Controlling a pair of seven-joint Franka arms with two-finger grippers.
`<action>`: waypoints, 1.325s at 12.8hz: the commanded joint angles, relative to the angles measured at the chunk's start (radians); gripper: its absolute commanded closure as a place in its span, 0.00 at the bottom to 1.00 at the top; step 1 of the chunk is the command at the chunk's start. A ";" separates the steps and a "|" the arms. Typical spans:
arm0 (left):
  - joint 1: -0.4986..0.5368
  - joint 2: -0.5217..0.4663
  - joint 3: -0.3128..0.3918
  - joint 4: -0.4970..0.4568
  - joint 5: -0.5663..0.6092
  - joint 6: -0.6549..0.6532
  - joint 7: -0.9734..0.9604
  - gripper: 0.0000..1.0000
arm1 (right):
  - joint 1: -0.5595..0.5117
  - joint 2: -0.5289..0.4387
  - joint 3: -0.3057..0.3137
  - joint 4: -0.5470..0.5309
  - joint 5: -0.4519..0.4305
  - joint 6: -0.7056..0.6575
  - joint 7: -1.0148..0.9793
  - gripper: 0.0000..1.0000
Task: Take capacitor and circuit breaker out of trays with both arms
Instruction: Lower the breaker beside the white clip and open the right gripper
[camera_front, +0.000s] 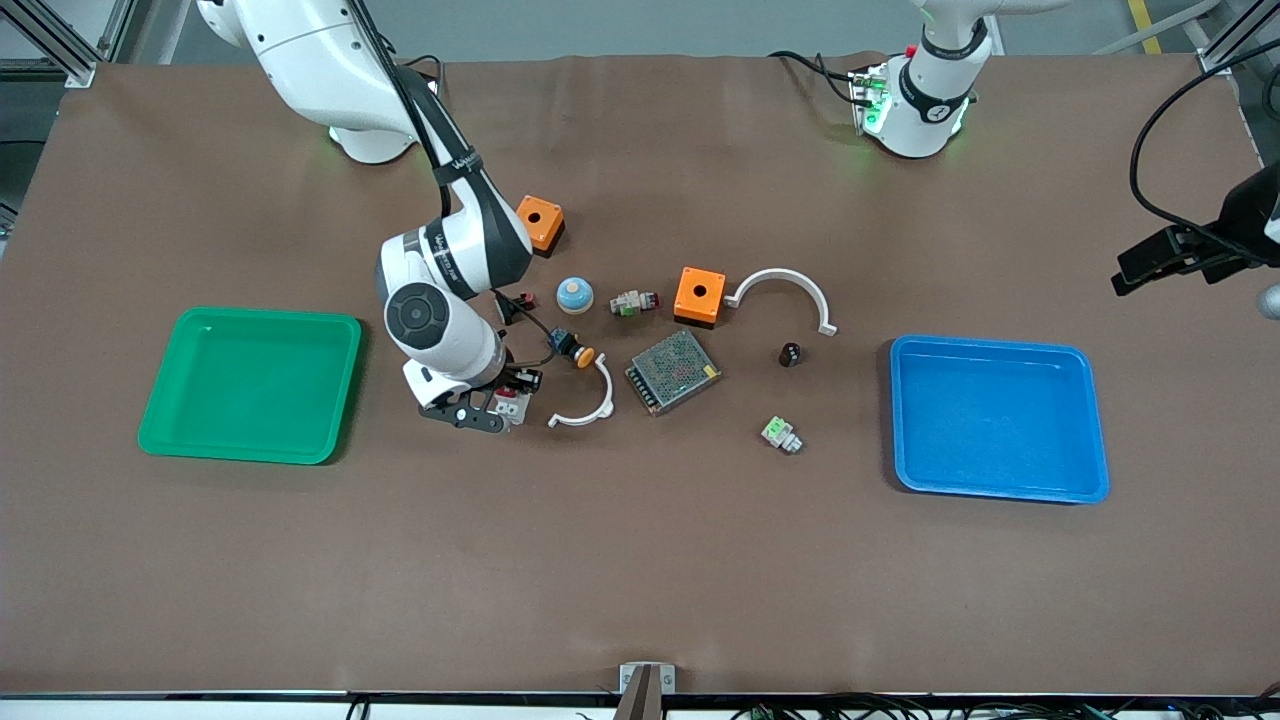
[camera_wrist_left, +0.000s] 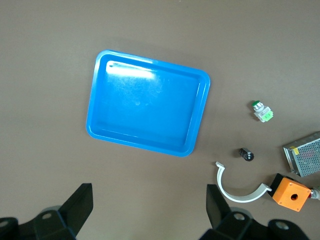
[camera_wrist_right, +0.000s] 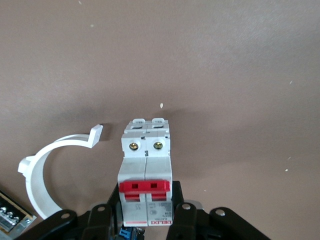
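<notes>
The breaker, a white two-pole block with a red toggle bar, sits between the fingers of my right gripper. In the front view it is low over the table between the green tray and a white arc. The capacitor, a tiny black cylinder, lies on the table beside the blue tray; it also shows in the left wrist view. My left gripper is open and empty, high over the left arm's end of the table.
A green tray and a blue tray sit at the two ends. Between them are two orange boxes, a mesh power supply, two white arcs, an orange-capped push-button, an indicator lamp and a white-green connector.
</notes>
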 joint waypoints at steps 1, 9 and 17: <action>-0.002 -0.035 -0.009 -0.018 -0.013 -0.019 0.020 0.00 | 0.022 0.025 -0.013 0.008 0.016 0.007 0.010 0.89; 0.001 -0.044 -0.009 -0.015 -0.014 -0.043 0.009 0.00 | 0.030 0.025 -0.015 0.012 0.007 0.004 0.006 0.00; 0.003 -0.049 -0.009 -0.014 -0.013 -0.049 0.019 0.00 | 0.010 -0.269 -0.161 0.019 -0.053 -0.245 -0.072 0.00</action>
